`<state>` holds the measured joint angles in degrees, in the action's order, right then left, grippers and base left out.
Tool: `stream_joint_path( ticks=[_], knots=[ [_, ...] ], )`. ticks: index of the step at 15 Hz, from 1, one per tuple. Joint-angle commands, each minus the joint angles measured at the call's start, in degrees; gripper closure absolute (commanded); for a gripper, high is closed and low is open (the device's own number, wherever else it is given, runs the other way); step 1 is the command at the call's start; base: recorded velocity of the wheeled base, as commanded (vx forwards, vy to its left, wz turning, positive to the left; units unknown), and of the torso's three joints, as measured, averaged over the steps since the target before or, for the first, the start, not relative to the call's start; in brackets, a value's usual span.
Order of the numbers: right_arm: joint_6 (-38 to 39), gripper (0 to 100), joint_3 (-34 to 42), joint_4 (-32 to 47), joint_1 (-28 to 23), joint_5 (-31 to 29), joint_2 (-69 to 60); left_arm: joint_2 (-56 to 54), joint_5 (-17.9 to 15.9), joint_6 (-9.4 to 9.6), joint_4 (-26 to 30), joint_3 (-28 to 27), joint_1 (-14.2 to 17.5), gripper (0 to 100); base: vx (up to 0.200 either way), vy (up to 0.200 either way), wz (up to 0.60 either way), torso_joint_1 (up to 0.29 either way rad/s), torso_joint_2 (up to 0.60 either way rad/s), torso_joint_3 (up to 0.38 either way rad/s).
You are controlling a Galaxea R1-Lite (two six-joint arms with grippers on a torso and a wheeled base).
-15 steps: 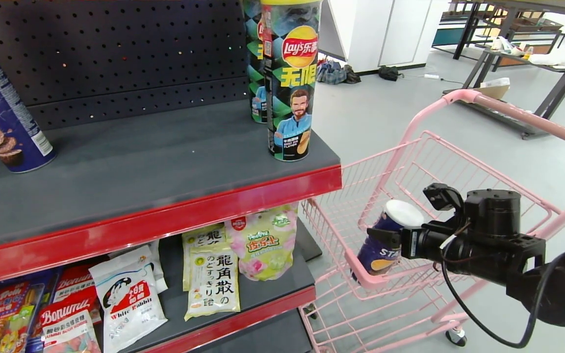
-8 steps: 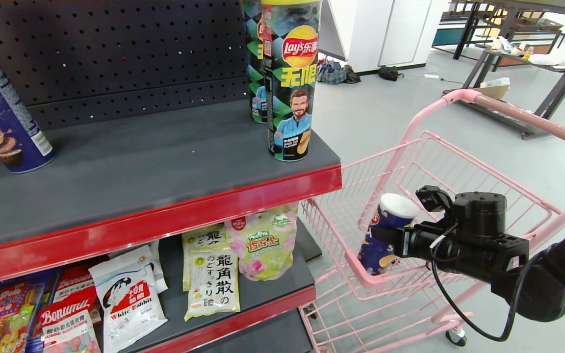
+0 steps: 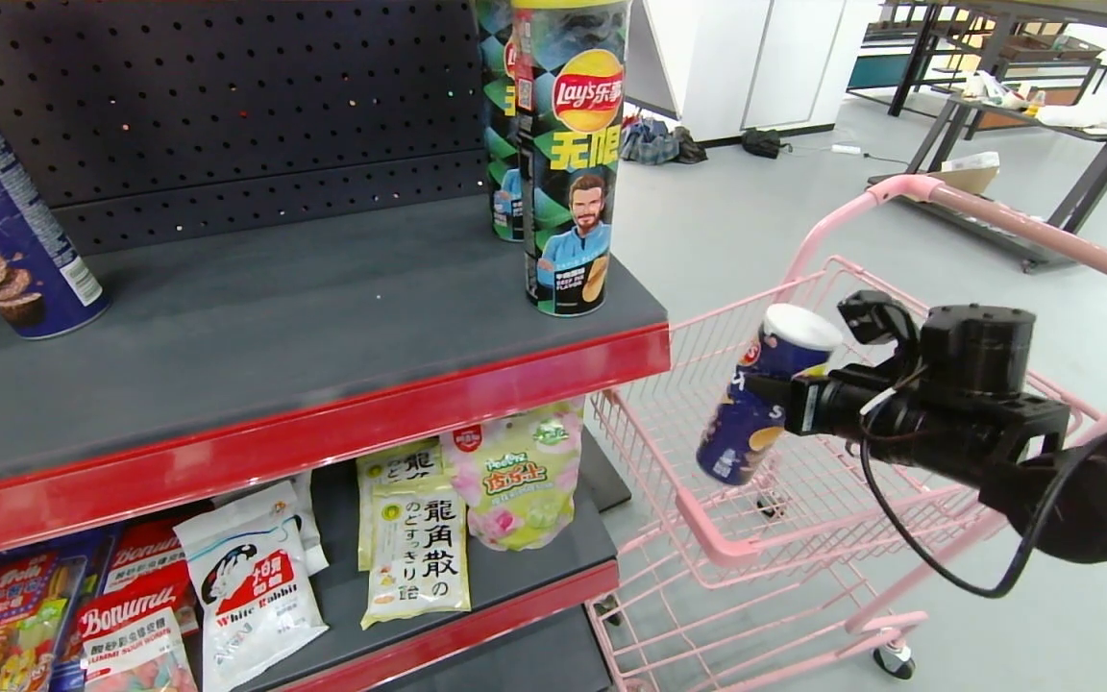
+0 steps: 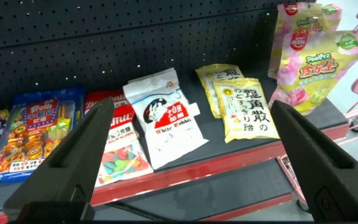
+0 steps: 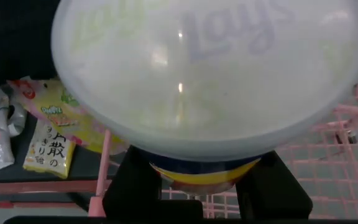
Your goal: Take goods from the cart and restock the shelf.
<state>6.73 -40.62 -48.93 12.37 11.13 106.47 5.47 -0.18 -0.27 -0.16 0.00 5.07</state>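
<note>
Right gripper (image 3: 773, 389) is clamped on a blue chip can (image 3: 753, 428) with a white lid, gripping the upper part of its body from the side. In the right wrist view the two black fingers (image 5: 132, 183) sit either side of the can (image 5: 210, 68) just under the lid. The can is tilted, lid end uppermost, and hangs in the air over the front of the pink cart (image 3: 698, 524), clear of the basket floor and just off the right end of the shelf (image 3: 275, 317). Upper board carries a tall green chip can (image 3: 568, 173) upright at the right front corner, a second one close behind it, and a blue can (image 3: 6, 240) far left. Left gripper (image 4: 191, 106) is spread wide with nothing between its fingers, facing the lower board, where a white candy bag (image 4: 166, 118), a yellow lozenge packet (image 4: 247, 109) and a pink-green pouch (image 4: 309, 62) are stocked.
</note>
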Motion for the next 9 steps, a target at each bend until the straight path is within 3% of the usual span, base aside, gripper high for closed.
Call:
stream_joint_path(
  ticks=[1, 3, 5, 7, 8, 9],
  knots=[
    [-2.8, 100, -7.1, 8.6, -3.3, -0.3, -11.0, 0.0, 0.0, -0.08, 0.0, 0.0, 0.0, 0, 0.000, 0.000, 0.00, 0.000, 0.00, 0.000],
    [-4.6, 100, -10.5, 20.7, -4.3, -5.5, -21.9, 0.0, 0.0, -0.08, 0.0, 0.0, 0.0, 0, 0.000, 0.000, 0.00, 0.000, 0.00, 0.000],
    [-5.8, 100, -8.4, 30.3, -3.9, -12.2, -33.3, 0.0, 0.0, -0.08, 0.0, 0.0, 0.0, 0, 0.000, 0.000, 0.00, 0.000, 0.00, 0.000],
    [-6.1, 100, -5.8, 39.4, -3.9, -11.6, -42.3, 0.0, 0.0, -0.08, 0.0, 0.0, 0.0, 0, 0.000, 0.000, 0.00, 0.000, 0.00, 0.000],
    [-6.2, 100, -4.7, 53.5, -4.2, -11.9, -53.3, 0.0, -0.1, -0.08, 0.0, 0.0, 0.0, 0, 0.000, 0.000, 0.00, 0.000, 0.00, 0.000],
    [-6.2, 100, -4.2, 57.2, -4.5, -12.1, -56.5, 0.0, -0.1, -0.08, 0.0, 0.0, 0.0, 0, 0.000, 0.000, 0.00, 0.000, 0.00, 0.000]
  ],
)
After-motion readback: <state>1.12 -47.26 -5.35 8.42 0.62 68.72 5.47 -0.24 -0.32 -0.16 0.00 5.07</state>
